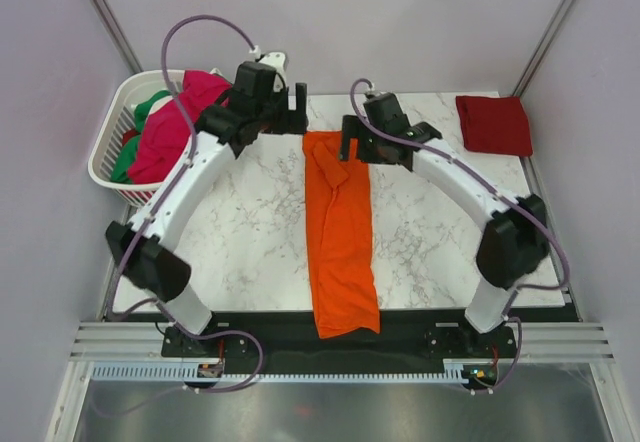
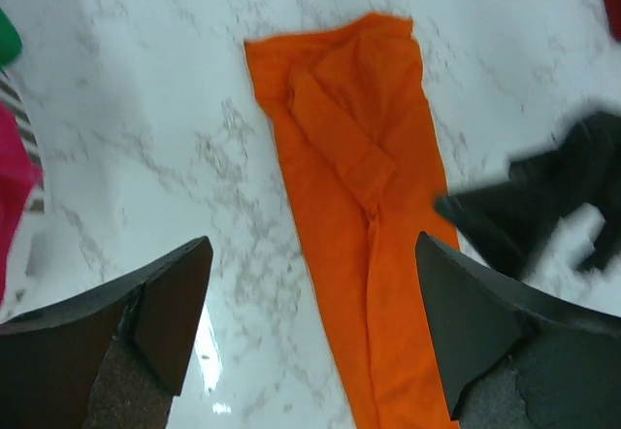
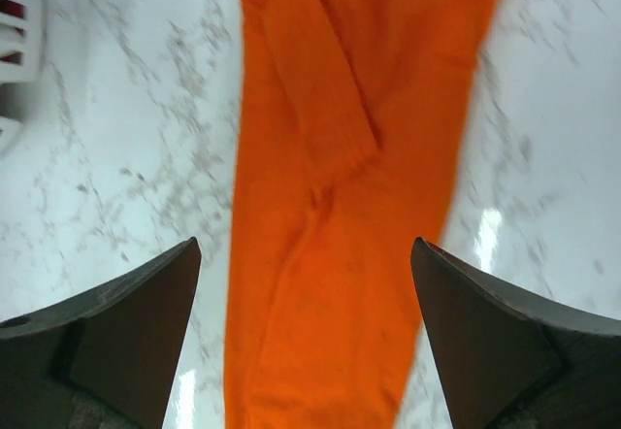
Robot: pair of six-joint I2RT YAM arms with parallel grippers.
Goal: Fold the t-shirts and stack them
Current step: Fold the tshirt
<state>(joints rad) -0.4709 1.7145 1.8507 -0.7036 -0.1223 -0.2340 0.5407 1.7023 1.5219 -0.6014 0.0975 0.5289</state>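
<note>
The bright orange t-shirt lies folded lengthwise into a long narrow strip down the middle of the marble table, its near end hanging over the front edge. My left gripper is open and empty, just left of the strip's far end. My right gripper is open and empty above the far end. In the left wrist view the orange shirt lies under the open gripper. In the right wrist view it lies between the open fingers. A folded dark red t-shirt lies at the back right. The magenta-pink t-shirt and the green t-shirt sit in the basket.
The white slatted basket stands on the table's back left corner; its rim shows in the right wrist view. The right gripper's dark body shows blurred in the left wrist view. Bare marble lies on both sides of the strip.
</note>
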